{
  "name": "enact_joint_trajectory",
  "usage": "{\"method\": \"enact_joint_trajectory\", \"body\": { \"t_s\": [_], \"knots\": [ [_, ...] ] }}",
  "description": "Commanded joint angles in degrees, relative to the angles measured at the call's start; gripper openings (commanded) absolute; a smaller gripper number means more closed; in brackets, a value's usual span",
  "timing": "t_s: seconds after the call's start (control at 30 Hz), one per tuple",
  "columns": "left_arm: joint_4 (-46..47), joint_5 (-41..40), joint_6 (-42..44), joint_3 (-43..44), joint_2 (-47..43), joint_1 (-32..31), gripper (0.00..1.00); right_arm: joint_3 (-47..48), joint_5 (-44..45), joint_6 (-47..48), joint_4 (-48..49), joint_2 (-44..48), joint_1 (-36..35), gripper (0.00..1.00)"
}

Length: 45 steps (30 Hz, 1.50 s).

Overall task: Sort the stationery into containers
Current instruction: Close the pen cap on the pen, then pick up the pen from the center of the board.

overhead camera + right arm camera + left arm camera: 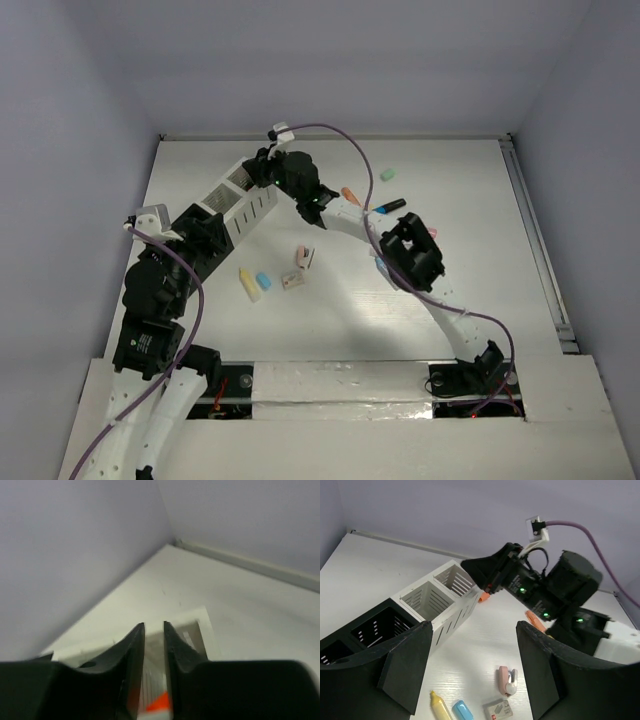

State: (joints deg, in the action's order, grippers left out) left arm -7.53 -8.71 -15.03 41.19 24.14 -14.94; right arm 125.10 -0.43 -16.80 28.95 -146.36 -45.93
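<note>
The white container [451, 622] and the black container [375, 630] stand end to end at the back left. My right gripper [154, 627] hovers over the white container's [255, 205] far cell, jaws a narrow gap apart. An orange-and-white piece [160, 704] shows deep in that gap; I cannot tell whether it is gripped. My left gripper [474, 630] is open and empty above the table beside the containers. Below it lie a yellow highlighter [440, 707], a blue piece [463, 711], a pink-and-white piece [507, 679] and a small grey box [500, 710].
An orange marker [350, 195], a green piece [387, 175] and a blue-and-black marker [392, 207] lie at the back, near the right arm's forearm. A metal rail [535, 240] runs along the table's right edge. Walls close in the left and back.
</note>
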Motion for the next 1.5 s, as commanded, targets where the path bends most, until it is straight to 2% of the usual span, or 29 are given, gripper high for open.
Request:
{"method": "enact_joint_trajectory", "body": {
  "t_s": [0.0, 0.1, 0.13, 0.23, 0.33, 0.37, 0.4, 0.47, 0.57, 0.73, 1.0, 1.23, 1.47],
  "knots": [
    [3.2, 0.9, 0.6, 0.9, -1.2, -0.2, 0.65, -7.8, 3.9, 1.8, -2.6, 15.3, 1.7, 0.18],
    [3.0, 0.8, 0.6, 0.9, -2.3, -0.7, 0.65, -17.4, 4.8, -2.1, -13.2, 24.6, 6.5, 0.10],
    [3.0, 0.8, 0.6, 0.8, -2.6, -1.2, 0.65, -19.9, 4.4, -4.3, -19.1, 26.7, 8.1, 0.09],
    [3.0, 0.5, 0.7, 0.8, -3.6, -1.8, 0.65, -31.4, 7.2, -5.6, -28.0, 35.2, 13.8, 0.07],
    [3.0, 0.4, 0.7, 0.8, -4.5, -2.9, 0.65, -43.5, 13.7, -7.6, -32.5, 42.5, 18.8, 0.20],
    [3.0, 0.4, 0.8, 0.7, -4.7, -3.4, 0.65, -45.9, 12.4, -8.6, -33.0, 44.0, 20.7, 0.29],
    [3.0, 0.4, 0.8, 0.8, -5.0, -3.4, 0.65, -47.7, 10.4, -9.6, -33.7, 45.6, 24.9, 0.46],
    [3.0, 0.4, 0.8, 0.7, -5.4, -4.0, 0.65, -50.2, 4.6, -11.3, -35.5, 45.7, 28.3, 0.61],
    [2.7, 0.2, 0.9, 0.6, -6.4, -4.5, 0.65, -49.3, 2.1, -11.1, -38.5, 44.0, 31.3, 0.69],
    [2.6, 0.1, 0.9, 0.5, -7.4, -5.0, 0.66, -43.0, 3.8, -10.8, -45.2, 38.9, 32.0, 0.69],
    [2.5, -0.3, 1.1, 0.6, -8.0, -5.5, 0.66, -37.5, 3.9, -15.0, -49.7, 30.3, 32.6, 0.67],
    [2.3, -0.8, 1.3, 0.6, -7.9, -6.1, 0.66, -36.2, 7.5, -16.2, -51.2, 28.3, 32.6, 0.65],
    [2.2, -1.1, 1.5, 0.6, -7.7, -6.1, 0.66, -33.8, 5.7, -16.4, -52.2, 24.7, 33.1, 0.61]
  ]
}}
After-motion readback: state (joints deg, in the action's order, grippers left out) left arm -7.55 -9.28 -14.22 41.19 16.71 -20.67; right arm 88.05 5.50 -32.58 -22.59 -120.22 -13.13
